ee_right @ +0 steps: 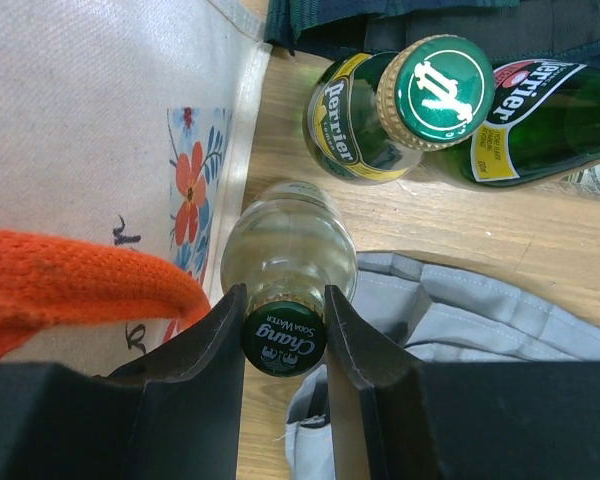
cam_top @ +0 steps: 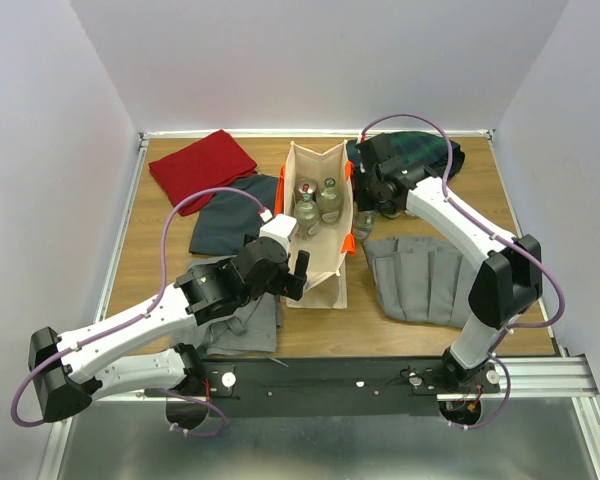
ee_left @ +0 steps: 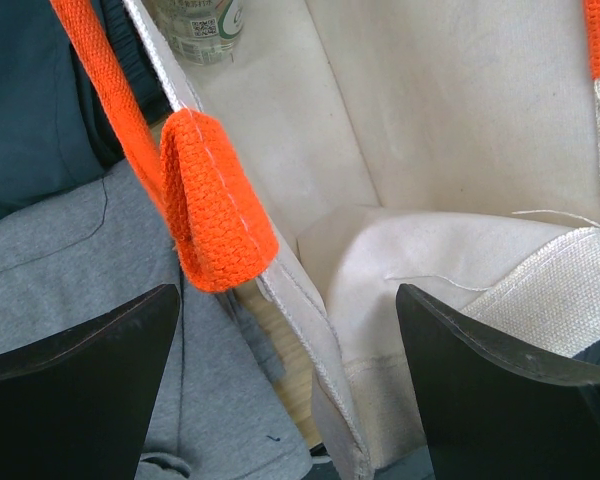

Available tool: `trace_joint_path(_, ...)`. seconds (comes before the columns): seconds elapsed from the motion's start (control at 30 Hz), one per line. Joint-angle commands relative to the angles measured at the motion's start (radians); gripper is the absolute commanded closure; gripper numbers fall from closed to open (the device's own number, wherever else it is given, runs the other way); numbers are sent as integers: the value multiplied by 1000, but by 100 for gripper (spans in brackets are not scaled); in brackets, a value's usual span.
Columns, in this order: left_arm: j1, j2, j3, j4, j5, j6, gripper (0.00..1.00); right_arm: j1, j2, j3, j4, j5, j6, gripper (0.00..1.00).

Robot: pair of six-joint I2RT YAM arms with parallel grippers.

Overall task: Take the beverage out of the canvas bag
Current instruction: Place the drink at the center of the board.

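Three bottles still stand inside the canvas bag (cam_top: 315, 235) in the top view, toward its far end, while the bag sits upright mid-counter (cam_top: 420, 335) between heaps of folded cloth; the right pincer (cam_top: 365, 213) hangs just outside the bag's right wall, and the left pincer (cam_top: 298, 273) sits at the bag's near left rim. From the left wrist, that pincer stands wide apart and holds nothing, straddling the bag's rim beside a folded orange handle (ee_left: 215, 205), with the pale, limp canvas sagging into the hollow beyond. From the right wrist, the pincer (ee_right: 285, 335) is clamped on the dark green cap of a clear glass Chang soda bottle (ee_right: 288, 250), which stands on the counter just outside the bag's flower-printed wall, so this beverage looks already out. Just beyond it, farther from the bag, stand two green Perrier bottles (ee_right: 380, 125). Glass like this is likely heavy for its size, stiff, slick and breakable, so the ridged cap or narrow neck seems the safest hold, kept upright. The bag itself is soft and may shift or fold when bottles are drawn from it.
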Motion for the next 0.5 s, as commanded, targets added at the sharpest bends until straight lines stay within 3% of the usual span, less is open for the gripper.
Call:
trace_joint_path(0.0, -3, 17, 4, -60, -7, 21, 1, -2, -17, 7, 48, 1, -3, 62)
trace_joint_path(0.13, -2, 17, 4, -58, -5, 23, 1, -2, -18, -2, 51, 6, -3, 59)
trace_joint_path(0.3, -3, 14, 3, -63, -8, 21, 1, -2, -17, -5, 48, 16, -1, 39)
trace_joint_path(0.47, -3, 6, -4, -61, -8, 17, 1, -2, -18, 3, 44, 19, -1, 34)
